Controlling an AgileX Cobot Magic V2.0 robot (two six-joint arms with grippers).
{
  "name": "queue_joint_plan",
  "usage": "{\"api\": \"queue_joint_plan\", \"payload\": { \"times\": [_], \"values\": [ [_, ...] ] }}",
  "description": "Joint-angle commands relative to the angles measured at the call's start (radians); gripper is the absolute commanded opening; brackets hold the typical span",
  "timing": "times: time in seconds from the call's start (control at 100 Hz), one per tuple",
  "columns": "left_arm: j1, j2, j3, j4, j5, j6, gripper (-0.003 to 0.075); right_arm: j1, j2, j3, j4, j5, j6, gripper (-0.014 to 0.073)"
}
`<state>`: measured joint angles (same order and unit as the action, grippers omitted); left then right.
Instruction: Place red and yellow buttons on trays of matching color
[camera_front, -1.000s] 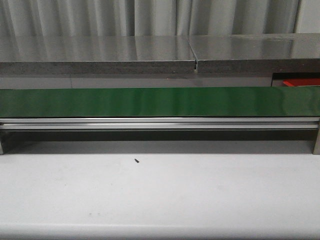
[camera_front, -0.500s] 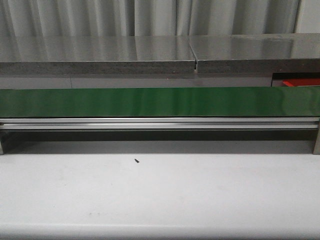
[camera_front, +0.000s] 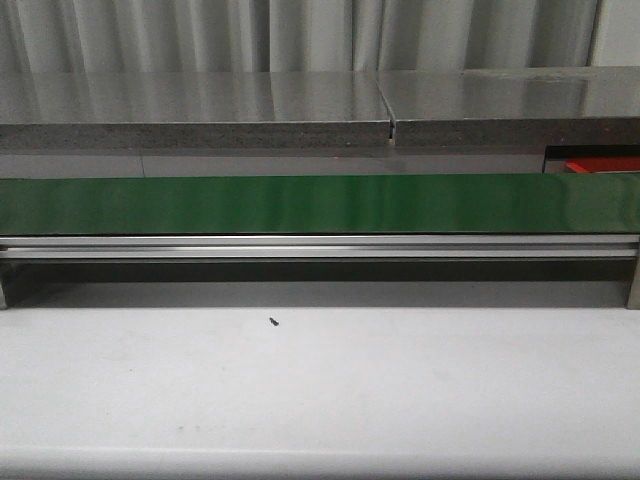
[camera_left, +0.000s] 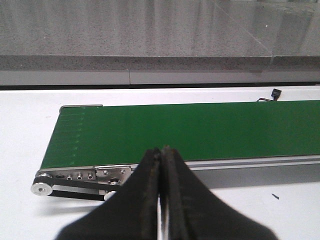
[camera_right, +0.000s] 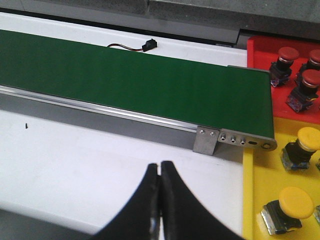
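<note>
Front view is showing the green conveyor belt (camera_front: 320, 203) lying bare across the white table (camera_front: 320, 390), so the arms appear to be waiting for a button to arrive, with open room all along the near side. Red buttons (camera_right: 288, 54) are sitting in the red tray (camera_right: 260, 47) and yellow buttons (camera_right: 295, 200) in the yellow tray (camera_right: 252, 200) just past the belt's right end, while the left gripper (camera_left: 161, 152) and right gripper (camera_right: 160, 167) are hovering clenched on nothing, needing to open before any pick.

White table (camera_front: 400, 400); green conveyor (camera_front: 320, 204), trays (camera_right: 280, 180) on it.

Even indoor light, glare on the green belt (camera_front: 320, 203), blurred near fingers (camera_left: 150, 200).
</note>
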<state>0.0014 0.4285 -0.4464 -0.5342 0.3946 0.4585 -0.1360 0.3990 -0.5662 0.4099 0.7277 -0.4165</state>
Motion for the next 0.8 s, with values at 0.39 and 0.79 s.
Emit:
{"api": "queue_joint_plan", "payload": {
  "times": [0.39,0.79],
  "values": [
    [-0.007,0.002,-0.026,-0.022,-0.068,-0.003,-0.0019,0.0,0.006,-0.019,0.017,-0.073,-0.012,-0.0118],
    [-0.007,0.002,-0.026,-0.022,-0.068,-0.003,-0.0019,0.103,-0.138,0.163,-0.296,-0.324,0.268,-0.0118]
  ]
}}
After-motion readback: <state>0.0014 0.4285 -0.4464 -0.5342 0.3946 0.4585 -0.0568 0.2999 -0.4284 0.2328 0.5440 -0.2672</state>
